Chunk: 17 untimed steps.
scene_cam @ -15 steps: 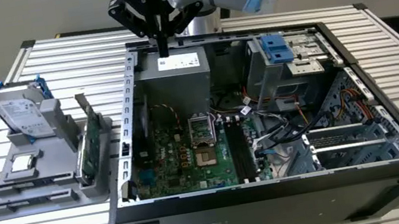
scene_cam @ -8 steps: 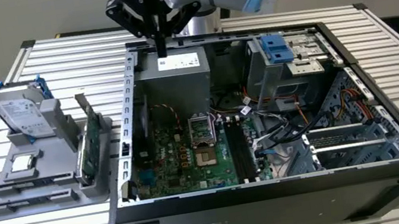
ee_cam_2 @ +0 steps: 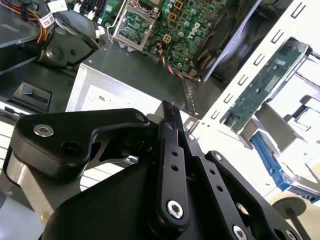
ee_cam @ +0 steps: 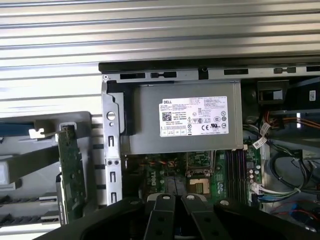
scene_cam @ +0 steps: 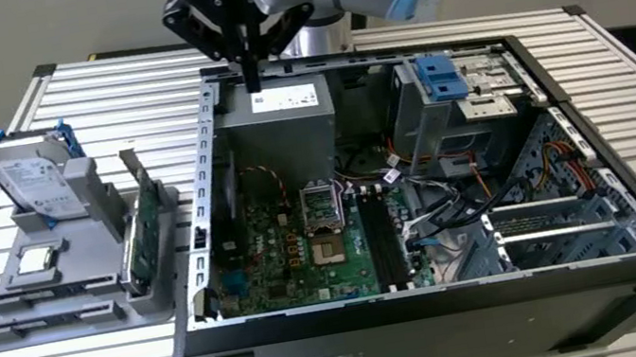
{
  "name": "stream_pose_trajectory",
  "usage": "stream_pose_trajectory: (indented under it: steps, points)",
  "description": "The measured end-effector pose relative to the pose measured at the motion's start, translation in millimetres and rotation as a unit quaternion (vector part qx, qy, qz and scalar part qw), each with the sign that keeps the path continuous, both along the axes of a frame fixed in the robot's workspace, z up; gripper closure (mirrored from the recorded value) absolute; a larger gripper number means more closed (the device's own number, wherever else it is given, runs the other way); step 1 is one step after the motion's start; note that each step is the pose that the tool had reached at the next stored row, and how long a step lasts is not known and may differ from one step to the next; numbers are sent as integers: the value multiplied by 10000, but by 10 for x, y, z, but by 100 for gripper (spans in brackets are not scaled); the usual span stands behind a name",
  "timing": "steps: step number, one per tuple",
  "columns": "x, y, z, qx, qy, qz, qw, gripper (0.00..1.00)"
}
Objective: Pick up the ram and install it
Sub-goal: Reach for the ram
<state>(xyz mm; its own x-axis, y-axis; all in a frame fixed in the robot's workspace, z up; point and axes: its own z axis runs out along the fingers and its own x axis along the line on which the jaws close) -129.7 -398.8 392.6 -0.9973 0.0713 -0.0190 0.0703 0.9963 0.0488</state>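
The gripper [scene_cam: 254,81], fingers pressed together on nothing visible, is hovering above the power supply [scene_cam: 276,113], while the ram [scene_cam: 36,294], seemingly the thin strip lying edge-on in the grey holder [scene_cam: 61,327], is sitting well off toward the exterior view's left, lengthwise across that view, its colour impossible to make out.

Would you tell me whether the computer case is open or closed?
Open: the computer case lies on its side, panel off, with the motherboard exposed.
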Motion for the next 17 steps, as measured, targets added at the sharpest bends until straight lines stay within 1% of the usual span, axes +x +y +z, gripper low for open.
stream_pose_trajectory:
  steps: [9,17]
  points:
    - [-56,0,0,0,0,0,10000,100]
    - [-85,0,0,0,0,0,10000,100]
